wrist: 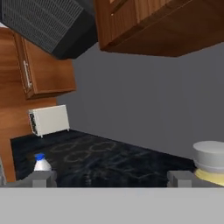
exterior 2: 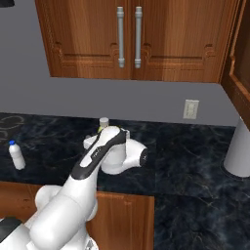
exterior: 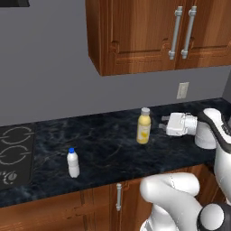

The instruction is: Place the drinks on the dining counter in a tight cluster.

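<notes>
The white two-finger gripper [exterior: 163, 123] is hanging level above the black marble-veined counter [exterior: 108, 153], pointing left, with its jaws spread wide and nothing between them. In the hand view the two grey fingertips [wrist: 43, 178] are standing far apart at the bottom.

Nearest the front edge, the small white bottle with a blue cap [exterior: 72, 163] is standing upright on the counter, well to the left of the gripper and just right of the dark cooktop [exterior: 13, 155] with its ring burners. In the right base view this bottle [exterior 2: 16, 155] is sitting at the far left.

Farther back and to the right, the yellow juice bottle with a whitish cap [exterior: 144, 126] is standing upright, just left of the open fingers and not touching them. In the hand view its cap [wrist: 210, 156] is showing beside the right fingertip.

Beyond the counter, a pale outlet plate [exterior: 182, 90] is sitting on the grey wall, under brown wooden upper cabinets [exterior: 135, 31] with silver bar handles [exterior: 175, 32].
</notes>
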You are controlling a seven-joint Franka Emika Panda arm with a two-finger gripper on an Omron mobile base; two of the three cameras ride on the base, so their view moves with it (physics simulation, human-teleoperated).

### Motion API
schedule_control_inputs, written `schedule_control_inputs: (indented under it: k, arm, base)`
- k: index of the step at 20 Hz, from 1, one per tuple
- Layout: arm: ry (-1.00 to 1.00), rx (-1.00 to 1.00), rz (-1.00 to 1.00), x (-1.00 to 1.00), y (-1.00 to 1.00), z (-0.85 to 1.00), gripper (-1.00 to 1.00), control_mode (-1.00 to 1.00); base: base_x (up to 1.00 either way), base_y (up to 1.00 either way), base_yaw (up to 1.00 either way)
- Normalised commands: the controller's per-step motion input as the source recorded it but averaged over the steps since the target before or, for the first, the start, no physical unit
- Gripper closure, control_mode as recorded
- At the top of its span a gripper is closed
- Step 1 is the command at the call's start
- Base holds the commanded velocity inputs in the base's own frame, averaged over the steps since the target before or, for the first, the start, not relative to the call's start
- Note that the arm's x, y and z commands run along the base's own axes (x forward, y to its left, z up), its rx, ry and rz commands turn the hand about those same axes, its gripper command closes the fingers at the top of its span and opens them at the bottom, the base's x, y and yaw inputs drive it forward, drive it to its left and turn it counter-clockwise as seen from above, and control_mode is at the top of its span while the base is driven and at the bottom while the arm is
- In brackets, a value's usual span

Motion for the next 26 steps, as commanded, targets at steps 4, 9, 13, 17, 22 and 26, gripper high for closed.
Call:
schedule_control_inputs:
  k: [4, 9, 13, 17, 22, 26]
  arm:
    - [0.04, 0.12, 0.06, 0.46, -0.30, 0.02, -1.00, -1.00]
    - [0.00, 0.00, 0.16, 0.36, -0.09, 0.02, -1.00, -1.00]
    - [-0.01, 0.00, 0.18, 0.37, -0.03, 0.01, -1.00, -1.00]
    - [-0.05, 0.00, 0.13, 0.35, -0.04, 0.01, -1.00, -1.00]
    - [-0.12, -0.04, 0.01, 0.19, -0.01, -0.02, -1.00, -1.00]
    - [-0.29, -0.14, 0.00, 0.12, 0.00, -0.10, -1.00, -1.00]
  base:
    - [0.00, 0.00, 0.00]
    - [0.00, 0.00, 0.00]
    - [0.00, 0.00, 0.00]
    - [0.00, 0.00, 0.00]
    - [0.00, 0.00, 0.00]
    - [0.00, 0.00, 0.00]
